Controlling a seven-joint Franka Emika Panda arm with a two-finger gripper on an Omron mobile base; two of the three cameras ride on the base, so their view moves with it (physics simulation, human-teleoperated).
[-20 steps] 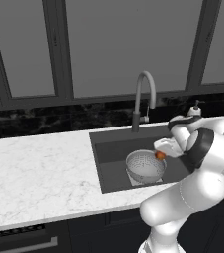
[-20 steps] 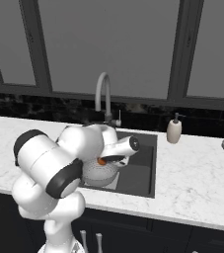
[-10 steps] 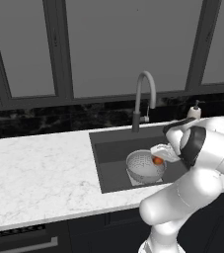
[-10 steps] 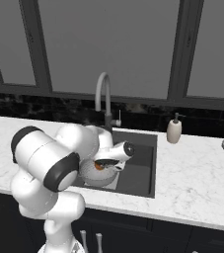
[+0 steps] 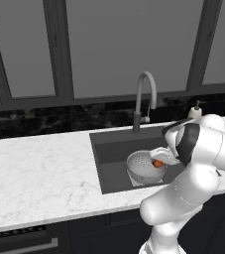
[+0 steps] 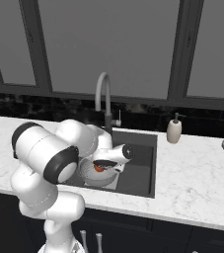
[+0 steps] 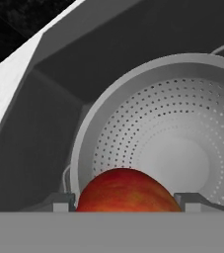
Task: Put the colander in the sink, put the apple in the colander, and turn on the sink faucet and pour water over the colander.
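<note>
Left base view: the claw (image 5: pixel 157 162) hangs over the colander (image 5: pixel 142 167), which sits in the sink (image 5: pixel 115 151). The apple (image 5: pixel 157 163) shows as a small red spot right at the claw, above the colander's bowl near its right rim. The sink faucet (image 5: pixel 143 97) stands behind the claw, at the basin's back edge, its spout arching forward. A soap dispenser (image 5: pixel 196 110) sits on the counter (image 5: pixel 44 171), behind the claw and to its right.

Right base view: the claw (image 6: pixel 101 167) reaches down over the colander (image 6: pixel 90 174), with the apple (image 6: pixel 99 168) at its tip. The faucet (image 6: pixel 103 100) rises just behind, the dispenser (image 6: pixel 173 131) well off to the right.

Hand view: the apple (image 7: pixel 127 191) sits between the two finger tips (image 7: pixel 63 201), which clasp it on either side. Past it lies the colander (image 7: pixel 182 138), its perforated bowl bare, resting on the sink (image 7: pixel 49 118) floor.
</note>
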